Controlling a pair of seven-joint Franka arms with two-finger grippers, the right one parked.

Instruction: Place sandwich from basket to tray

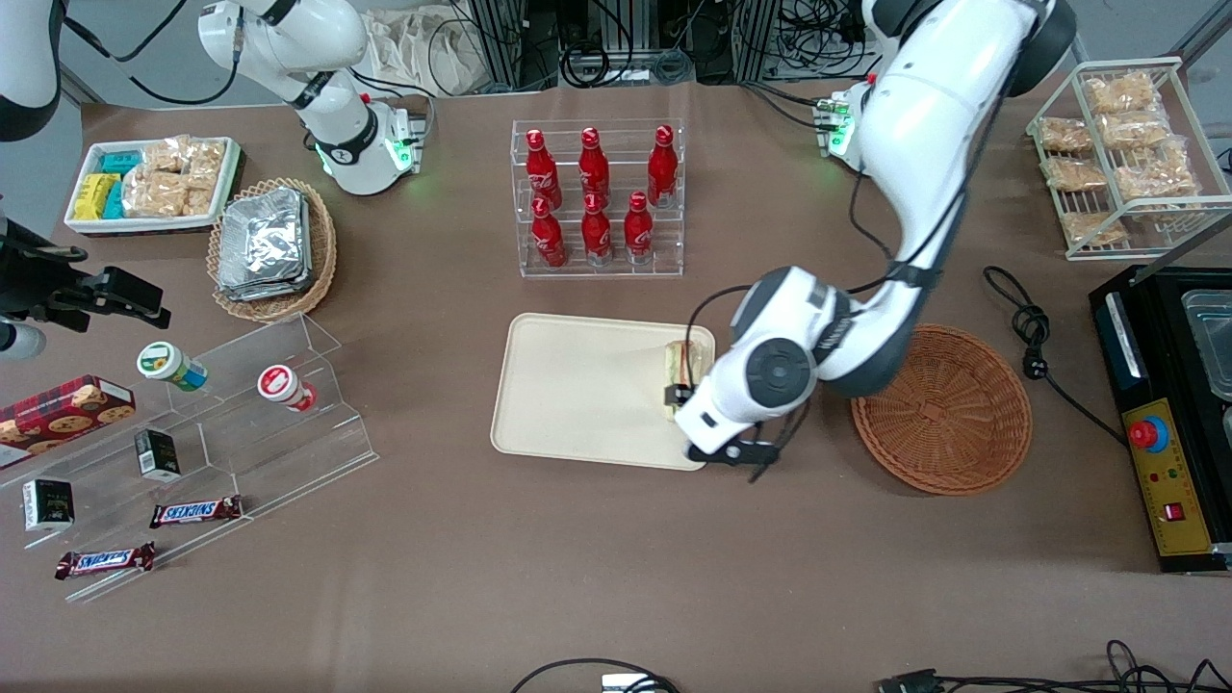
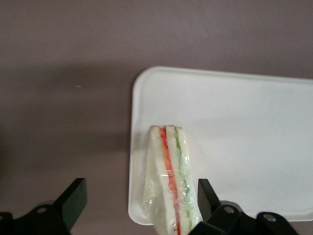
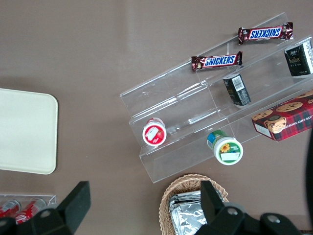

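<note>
Wrist view, end effector (image 2: 139, 203) spread wide, straddling sandwich (image 2: 169, 181) on tray (image 2: 244, 127)

Front view high over the table, left wrist view close, looking down, both sharing the tray (image 1: 577, 385) (image 2: 244, 127)

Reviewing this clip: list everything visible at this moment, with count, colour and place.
sandwich: one, pale bread, lying on the tray's edge nearest the reddish basket
tray: one, cream, table middle
basket: one, reddish-brown, beside the tray
cola bottles: six, red, in a clear rack
foil packs: silver, in a tan basket
Snickers bars: two, on a clear stand
snack bags: brown, wire rack
gripper: open, fingers either side of the sandwich
</note>
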